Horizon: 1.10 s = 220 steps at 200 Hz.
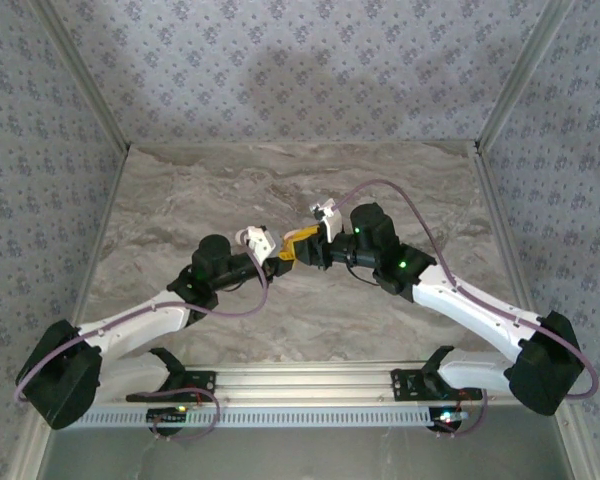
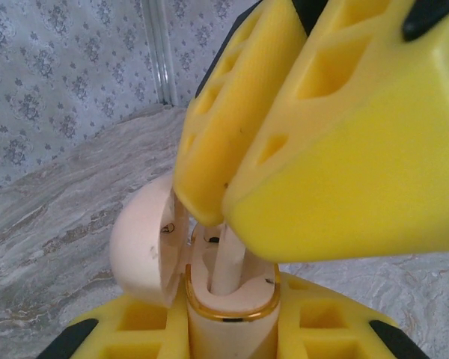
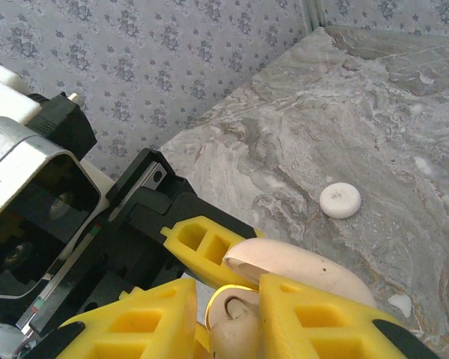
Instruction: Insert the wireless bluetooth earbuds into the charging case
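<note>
Over the middle of the marble table (image 1: 180,200), the left arm (image 1: 140,320) and the right arm (image 1: 470,305) are seen tip to tip. The charging case (image 2: 232,336) is clamped upright in the left jaws, with its lid (image 2: 142,239) swung open. A small white disc (image 3: 340,200) is seen lying on the table, well apart. An earbud (image 2: 226,265) is stood in the case's hollow between the right jaws, which are set narrowly apart; whether it is gripped cannot be told.

Robot lab booth: marble-look tabletop (image 1: 180,200), floral-print panel walls (image 1: 280,70), alu rail (image 1: 310,378) w/ arm bases (image 1: 420,385).
</note>
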Motion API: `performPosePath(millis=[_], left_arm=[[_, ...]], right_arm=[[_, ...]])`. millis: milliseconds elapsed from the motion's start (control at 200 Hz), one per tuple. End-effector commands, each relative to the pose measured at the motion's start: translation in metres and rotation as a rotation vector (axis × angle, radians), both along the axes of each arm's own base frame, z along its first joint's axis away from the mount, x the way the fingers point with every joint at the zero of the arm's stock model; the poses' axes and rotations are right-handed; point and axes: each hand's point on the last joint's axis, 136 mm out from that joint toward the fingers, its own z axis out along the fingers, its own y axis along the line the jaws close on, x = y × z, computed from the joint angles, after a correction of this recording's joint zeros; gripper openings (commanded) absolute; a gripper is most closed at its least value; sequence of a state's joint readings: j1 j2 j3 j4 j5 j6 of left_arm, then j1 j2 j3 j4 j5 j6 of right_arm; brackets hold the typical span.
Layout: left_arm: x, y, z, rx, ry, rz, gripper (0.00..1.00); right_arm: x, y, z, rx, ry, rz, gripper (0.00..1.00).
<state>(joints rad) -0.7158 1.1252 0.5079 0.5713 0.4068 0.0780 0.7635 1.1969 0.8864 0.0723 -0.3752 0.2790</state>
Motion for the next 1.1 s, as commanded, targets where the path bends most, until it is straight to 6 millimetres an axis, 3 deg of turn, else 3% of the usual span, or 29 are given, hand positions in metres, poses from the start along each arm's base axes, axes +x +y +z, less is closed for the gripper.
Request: performPosePath(millis=[0, 1094], left_arm=[[-0.009, -0.003, 0.065, -0.132, -0.166, -0.040, 0.13], [-0.005, -0.002, 0.051, -0.095, -0.152, -0.013, 0.12]], right_arm=[[0.003, -0.006, -0.020, -0.072, 0.056, -0.033, 0.33], [-0.003, -0.010, 0.041, 0.050, -0.038, -0.030, 0.45]])
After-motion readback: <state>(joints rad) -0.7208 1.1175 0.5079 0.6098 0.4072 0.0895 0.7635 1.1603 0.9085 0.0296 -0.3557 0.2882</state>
